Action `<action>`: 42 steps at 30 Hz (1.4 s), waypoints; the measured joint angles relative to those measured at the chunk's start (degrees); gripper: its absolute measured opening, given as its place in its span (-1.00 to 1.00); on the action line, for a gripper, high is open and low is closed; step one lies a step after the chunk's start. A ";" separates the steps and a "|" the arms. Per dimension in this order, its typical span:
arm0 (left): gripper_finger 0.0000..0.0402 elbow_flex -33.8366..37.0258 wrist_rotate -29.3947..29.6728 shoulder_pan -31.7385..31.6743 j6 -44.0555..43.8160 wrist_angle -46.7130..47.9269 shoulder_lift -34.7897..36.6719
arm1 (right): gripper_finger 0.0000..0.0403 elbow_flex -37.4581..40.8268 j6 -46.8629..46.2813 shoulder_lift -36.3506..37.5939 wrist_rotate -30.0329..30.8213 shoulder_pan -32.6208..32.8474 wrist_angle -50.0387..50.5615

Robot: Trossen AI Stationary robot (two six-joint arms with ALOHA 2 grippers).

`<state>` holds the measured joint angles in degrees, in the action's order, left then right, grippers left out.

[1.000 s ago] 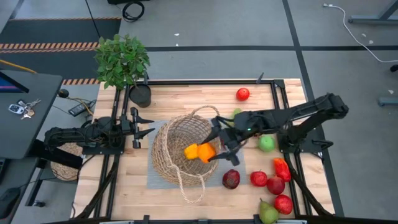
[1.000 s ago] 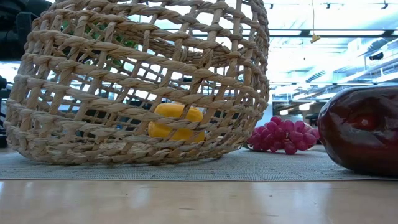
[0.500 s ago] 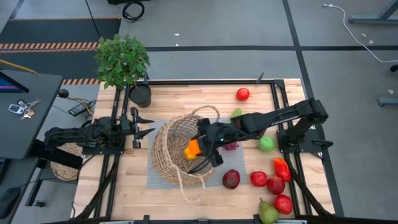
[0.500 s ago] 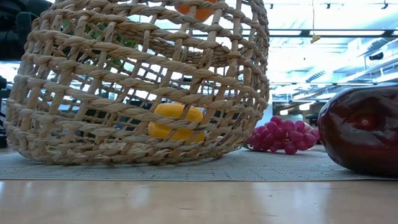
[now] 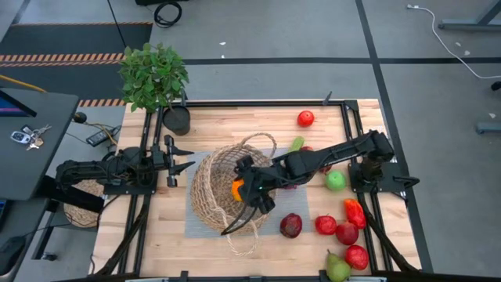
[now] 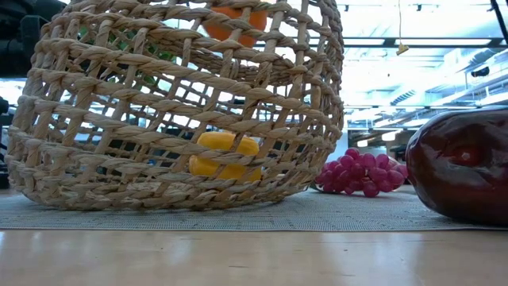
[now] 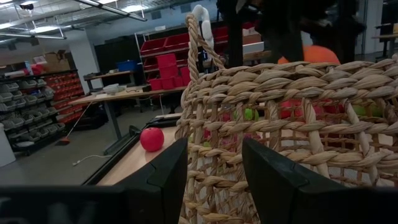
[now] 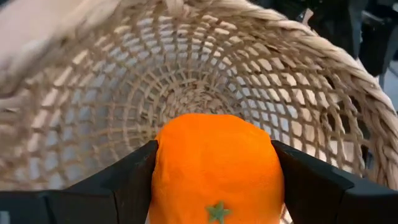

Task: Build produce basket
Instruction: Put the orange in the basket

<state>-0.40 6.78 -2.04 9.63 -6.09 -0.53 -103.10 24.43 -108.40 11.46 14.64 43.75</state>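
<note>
One orange [image 8: 216, 174], in right gripper [image 5: 244, 190], over basket [image 5: 211, 192]

- Floor [image 5: 274, 39]: grey, marked with dark lines, across the top of the high view; hazard-striped strips [image 5: 70, 58] at upper left.
- Potted plant [image 5: 154, 74]: upper left, on the wooden table [image 5: 219, 121].
- Grey desk [image 5: 31, 141]: left edge, keys [image 5: 23, 135] on it.
- Shelving with red bins [image 7: 174, 53]: upper centre of the left wrist view; workbench [image 7: 118, 93] in front.
- Ceiling lights [image 6: 413, 48]: upper right of the low view.

Wooden table [image 5: 219, 121], grey mat [image 5: 192, 223] under basket [image 5: 211, 192], scattered produce [image 5: 344, 231], potted plant [image 5: 156, 78]
</note>
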 joint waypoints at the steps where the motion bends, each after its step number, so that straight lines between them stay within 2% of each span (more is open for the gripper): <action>1: -0.20 0.01 -0.02 0.00 0.01 0.00 0.01 | 0.47 -0.08 1.32 -0.42 0.75 -0.12 0.04; 5: -0.20 0.00 0.00 0.00 -0.01 0.02 -0.01 | 0.47 -0.06 5.51 -1.48 2.93 -0.31 -0.79; 12: -0.20 0.02 -0.01 0.00 0.02 -0.01 0.02 | 0.47 -0.10 7.89 -3.54 2.33 -1.14 -5.92; 18: -0.20 0.00 -0.04 0.00 -0.01 0.23 -0.22 | 0.47 -0.08 11.93 -7.25 8.63 -1.06 -9.34; 24: -0.20 0.00 0.01 0.02 0.01 -0.02 -0.20 | 0.47 -0.08 10.34 -10.70 6.52 -1.37 -9.00; 32: -0.20 0.00 0.00 0.02 -0.01 0.00 -0.20 | 0.48 -0.03 7.00 -12.42 6.88 -1.49 -4.09; 37: -0.20 0.01 -0.01 0.02 0.00 0.27 -0.20 | 0.59 -0.06 2.32 -12.59 6.52 -2.50 -2.43; 42: -0.20 0.02 -0.01 0.02 -0.01 0.03 -0.22 | 0.85 -0.08 -1.30 -11.94 5.48 -3.07 -0.82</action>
<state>-0.38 6.77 -2.02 9.63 -6.06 -0.75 -103.18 23.13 -120.34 16.94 11.57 42.93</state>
